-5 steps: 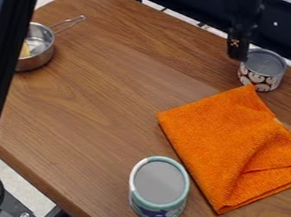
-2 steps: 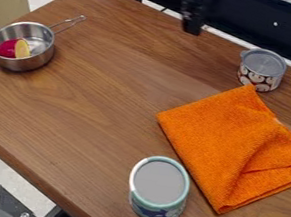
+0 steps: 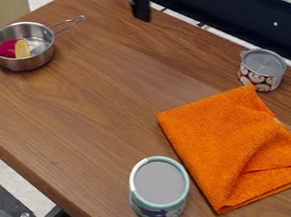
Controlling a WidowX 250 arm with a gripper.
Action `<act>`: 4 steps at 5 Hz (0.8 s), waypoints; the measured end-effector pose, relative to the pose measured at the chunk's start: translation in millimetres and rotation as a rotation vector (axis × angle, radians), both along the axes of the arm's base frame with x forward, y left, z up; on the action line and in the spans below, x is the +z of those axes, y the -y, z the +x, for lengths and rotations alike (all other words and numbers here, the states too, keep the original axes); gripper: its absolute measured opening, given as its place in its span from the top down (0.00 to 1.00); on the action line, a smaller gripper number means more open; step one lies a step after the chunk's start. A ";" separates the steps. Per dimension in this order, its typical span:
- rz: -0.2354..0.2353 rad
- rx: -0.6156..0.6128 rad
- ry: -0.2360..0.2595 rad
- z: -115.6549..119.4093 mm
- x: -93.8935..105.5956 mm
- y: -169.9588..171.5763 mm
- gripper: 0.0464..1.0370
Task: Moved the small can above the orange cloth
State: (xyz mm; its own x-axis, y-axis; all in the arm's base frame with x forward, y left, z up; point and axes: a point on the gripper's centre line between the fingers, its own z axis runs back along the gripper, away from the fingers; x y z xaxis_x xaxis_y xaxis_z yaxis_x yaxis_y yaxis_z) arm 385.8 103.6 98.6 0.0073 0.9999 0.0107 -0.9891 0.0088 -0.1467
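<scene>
The black gripper (image 3: 140,11) hangs at the top edge of the view, left of centre and well to the left of the small can. The small can (image 3: 262,70), with a grey lid and a red-brown and white pattern, stands upright at the upper right. Just below it in the view lies the orange cloth (image 3: 228,141), its top corner at the can's base, with a fold on its right side.
A larger can (image 3: 158,189) with a teal rim stands near the front edge, left of the cloth's lower corner. At the left is a metal pan (image 3: 22,63) holding a red and yellow item, its handle pointing up and right. A dark rail (image 3: 241,19) runs behind the table.
The gripper has moved left along the top of the view, away from the small can. The dark arm part that covered the left side has left the view. Cans and cloth have not moved.
</scene>
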 end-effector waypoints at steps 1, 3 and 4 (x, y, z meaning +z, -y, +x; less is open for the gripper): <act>0.016 -0.069 -0.002 -15.4 -3.8 -17.6 0.04; -0.022 -0.164 -0.011 -37.7 1.4 -33.8 0.04; -0.028 -0.156 0.012 -53.4 7.5 -45.1 0.04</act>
